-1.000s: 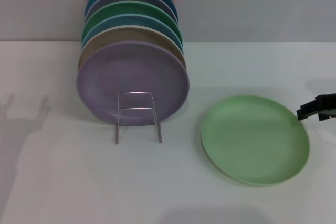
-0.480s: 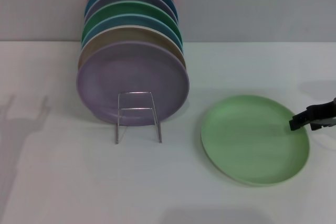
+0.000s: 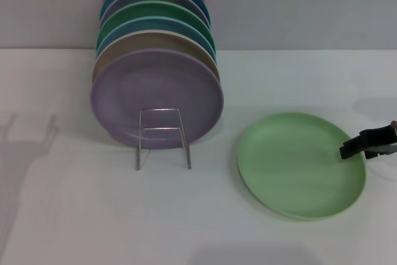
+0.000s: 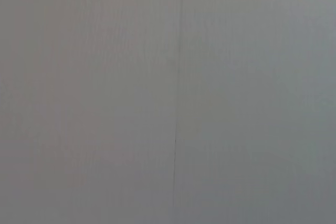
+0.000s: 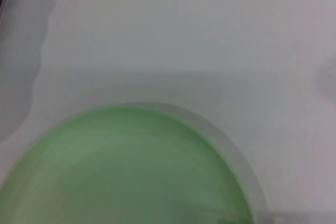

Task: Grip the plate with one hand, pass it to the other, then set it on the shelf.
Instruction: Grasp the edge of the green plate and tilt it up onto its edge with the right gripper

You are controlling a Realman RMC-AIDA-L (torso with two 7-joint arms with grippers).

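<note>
Though lying flat on the white table (image 3: 74, 215), right of the wire shelf (image 3: 162, 138), looks light, stiff and slick, this pale green plate (image 3: 301, 164), best pinched at its thin right rim, where the right gripper (image 3: 351, 148) hovers, finger state unclear.

A bare test bench rather than a home: a plain white table (image 3: 74, 215) against a blank grey wall (image 3: 298, 4), with only a wire rack (image 3: 162, 138) of coloured plates (image 3: 155, 48) at upper left.
</note>
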